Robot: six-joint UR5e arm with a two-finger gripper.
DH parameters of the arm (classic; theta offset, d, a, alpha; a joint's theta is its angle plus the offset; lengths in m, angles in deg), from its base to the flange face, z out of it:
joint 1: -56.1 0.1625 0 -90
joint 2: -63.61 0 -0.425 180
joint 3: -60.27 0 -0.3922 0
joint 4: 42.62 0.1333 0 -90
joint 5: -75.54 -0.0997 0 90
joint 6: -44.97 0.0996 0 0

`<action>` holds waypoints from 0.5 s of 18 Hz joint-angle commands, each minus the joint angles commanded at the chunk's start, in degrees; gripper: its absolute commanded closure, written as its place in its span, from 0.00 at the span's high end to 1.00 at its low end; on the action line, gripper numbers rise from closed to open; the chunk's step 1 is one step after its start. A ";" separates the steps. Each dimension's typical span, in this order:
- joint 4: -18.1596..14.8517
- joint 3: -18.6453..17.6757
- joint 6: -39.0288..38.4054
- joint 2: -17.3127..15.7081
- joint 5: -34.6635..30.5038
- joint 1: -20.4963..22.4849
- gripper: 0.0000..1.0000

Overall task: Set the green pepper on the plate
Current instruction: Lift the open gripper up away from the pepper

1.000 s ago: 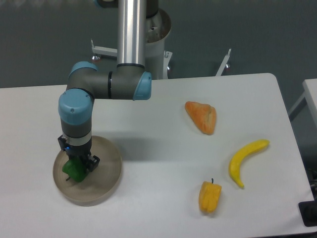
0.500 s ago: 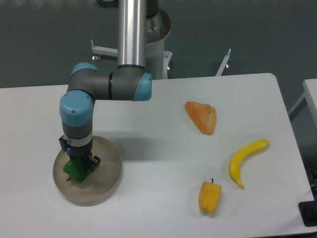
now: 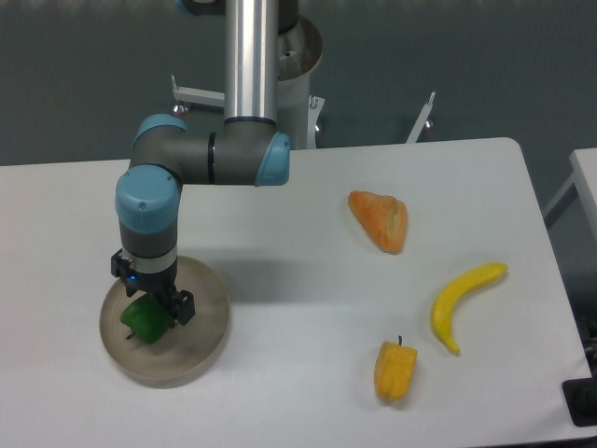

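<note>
The green pepper is seen on the left part of the plate, at the near left of the table. The gripper is positioned directly over it; its fingers are opening to let go of the pepper.

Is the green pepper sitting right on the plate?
Touching, it looks like: the camera view shows the green pepper resting inside the plate, with the end effector right over it.

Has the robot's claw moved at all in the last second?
Yes, slightly. Against the plate, which stays put, the gripper has crept to the right and a little up, with the green pepper shifting the same way over the plate.
</note>
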 joint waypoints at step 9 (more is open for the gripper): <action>-0.44 1.93 5.16 -2.29 -0.70 9.85 1.00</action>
